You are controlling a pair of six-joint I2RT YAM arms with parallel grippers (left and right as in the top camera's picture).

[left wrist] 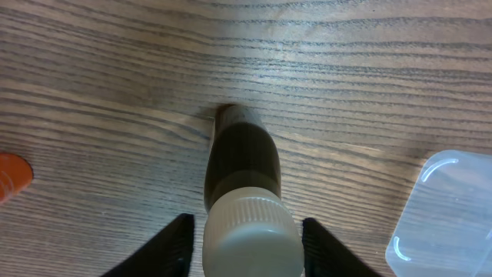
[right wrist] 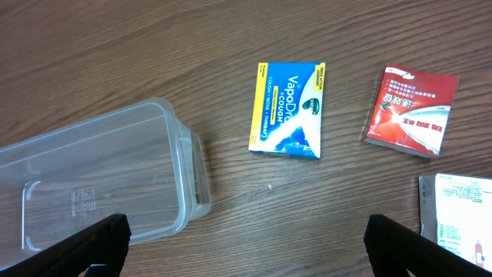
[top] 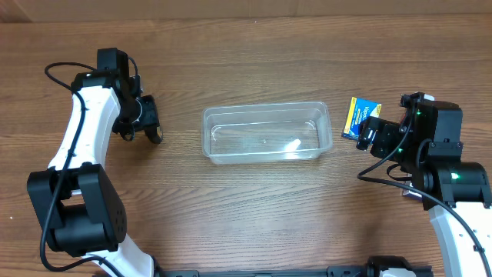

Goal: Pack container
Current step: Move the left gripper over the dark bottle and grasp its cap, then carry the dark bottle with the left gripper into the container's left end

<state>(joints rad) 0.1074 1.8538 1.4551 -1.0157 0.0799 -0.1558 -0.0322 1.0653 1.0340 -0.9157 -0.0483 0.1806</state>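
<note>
The clear plastic container [top: 265,132] lies empty in the middle of the table; it also shows in the right wrist view [right wrist: 92,185], and one corner shows in the left wrist view [left wrist: 446,208]. My left gripper [top: 152,121] is left of it. In the left wrist view its fingers [left wrist: 244,235] stand on either side of a dark bottle with a whitish cap [left wrist: 242,165], with a small gap on each side. The bottle's base touches the table. My right gripper [right wrist: 246,246] [top: 367,138] is wide open and empty, just right of the container.
A blue and yellow VapoDrops box [right wrist: 287,110] lies right of the container, also in the overhead view [top: 359,117]. A red packet [right wrist: 410,110] and a white packet [right wrist: 457,215] lie further right. An orange object [left wrist: 11,173] sits at the left edge.
</note>
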